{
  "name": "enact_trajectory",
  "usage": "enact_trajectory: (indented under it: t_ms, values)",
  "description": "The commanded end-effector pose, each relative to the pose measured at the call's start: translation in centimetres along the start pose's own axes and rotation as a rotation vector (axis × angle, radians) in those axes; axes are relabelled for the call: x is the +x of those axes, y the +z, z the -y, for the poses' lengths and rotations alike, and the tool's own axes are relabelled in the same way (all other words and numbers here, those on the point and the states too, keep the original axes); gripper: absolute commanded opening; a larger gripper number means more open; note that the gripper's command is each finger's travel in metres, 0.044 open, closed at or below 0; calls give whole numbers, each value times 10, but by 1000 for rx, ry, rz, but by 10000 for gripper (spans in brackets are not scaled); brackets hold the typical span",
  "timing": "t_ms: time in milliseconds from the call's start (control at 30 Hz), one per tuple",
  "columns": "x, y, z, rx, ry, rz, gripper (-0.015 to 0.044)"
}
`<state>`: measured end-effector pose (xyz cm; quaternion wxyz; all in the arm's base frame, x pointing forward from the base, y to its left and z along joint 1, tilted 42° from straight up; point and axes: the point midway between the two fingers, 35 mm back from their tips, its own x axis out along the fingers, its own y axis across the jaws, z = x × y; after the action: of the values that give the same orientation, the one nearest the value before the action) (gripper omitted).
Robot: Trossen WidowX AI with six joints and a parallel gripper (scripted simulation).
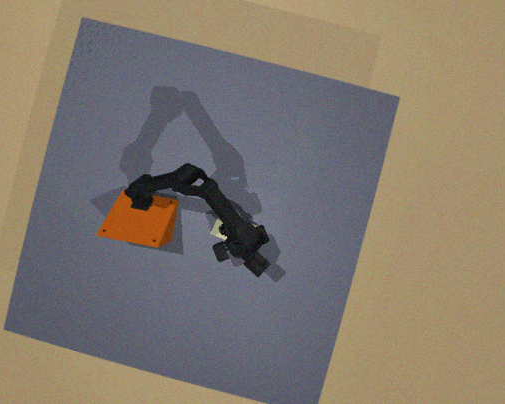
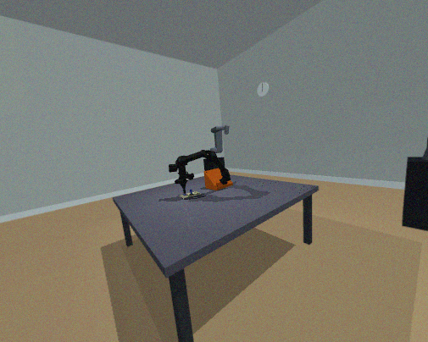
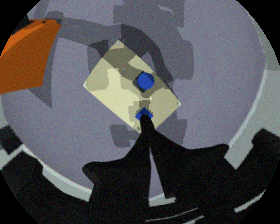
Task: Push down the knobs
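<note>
The pale yellow circuit board (image 3: 103, 85) (image 1: 216, 228) lies on the table, mostly under the arm in the top view. One round blue knob (image 3: 146, 81) (image 2: 191, 191) stands clear near the middle of the board. The second potentiometer (image 3: 139, 115) shows as a bit of blue at the board's near corner in the wrist view; its knob is hidden behind the fingertips. My gripper (image 3: 147, 129) (image 2: 185, 194) is shut with nothing between its fingers, pointing down with its tips over that second potentiometer. Whether the tips touch it, and how far down each knob sits, I cannot tell.
The orange wedge-shaped block (image 1: 138, 222) (image 2: 212, 179) (image 3: 28, 60) is under the arm's base on the table (image 1: 283, 340) (image 2: 189, 228). The arm arches from it over to the board. A dark cabinet (image 2: 424, 195) stands off the table at the right in the exterior view.
</note>
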<state>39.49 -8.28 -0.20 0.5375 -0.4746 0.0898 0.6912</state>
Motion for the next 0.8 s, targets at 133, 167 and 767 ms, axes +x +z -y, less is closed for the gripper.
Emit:
enact_trajectory:
  t_ms: [133,167,767]
  values:
    - [8,1,3,-7,3,8,0]
    - [8,1,3,-7,3,8,0]
    - [11,1,3,-7,3,8,0]
